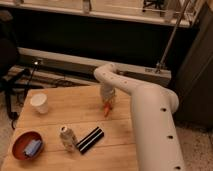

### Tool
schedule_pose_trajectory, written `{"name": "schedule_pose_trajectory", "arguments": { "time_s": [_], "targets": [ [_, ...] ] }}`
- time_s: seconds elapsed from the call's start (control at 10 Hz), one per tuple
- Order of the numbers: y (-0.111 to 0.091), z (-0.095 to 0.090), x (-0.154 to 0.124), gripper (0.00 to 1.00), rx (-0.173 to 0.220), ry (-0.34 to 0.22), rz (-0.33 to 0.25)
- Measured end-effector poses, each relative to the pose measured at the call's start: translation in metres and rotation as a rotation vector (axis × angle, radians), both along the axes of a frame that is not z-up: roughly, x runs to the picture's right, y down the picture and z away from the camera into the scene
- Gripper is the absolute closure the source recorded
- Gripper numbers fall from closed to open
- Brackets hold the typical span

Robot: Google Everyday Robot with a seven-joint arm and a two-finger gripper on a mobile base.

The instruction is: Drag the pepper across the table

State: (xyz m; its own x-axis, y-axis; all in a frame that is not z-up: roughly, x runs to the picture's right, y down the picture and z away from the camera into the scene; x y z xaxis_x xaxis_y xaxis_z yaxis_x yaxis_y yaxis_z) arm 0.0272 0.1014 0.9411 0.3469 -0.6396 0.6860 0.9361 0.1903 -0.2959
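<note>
The pepper (106,109) is a small orange tapered object on the light wooden table (60,112), right of the middle. My gripper (107,102) hangs from the white arm (145,110) and sits directly over the pepper's upper end, touching or nearly touching it. The pepper's top is hidden by the gripper.
A white cup (39,103) stands at the left. A red bowl (26,145) with a blue thing in it is at the front left. A silver can (66,138) and a black bar (90,139) lie in front of the pepper. The arm covers the table's right side.
</note>
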Motion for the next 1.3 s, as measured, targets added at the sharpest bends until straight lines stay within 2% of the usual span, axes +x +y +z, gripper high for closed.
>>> {"name": "schedule_pose_trajectory", "arguments": {
  "time_s": [0.3, 1.3],
  "targets": [
    [-0.006, -0.007, 0.015, 1.00, 0.019, 0.010, 0.012],
    [0.024, -0.017, 0.046, 1.00, -0.026, 0.056, 0.022]
  ]
}}
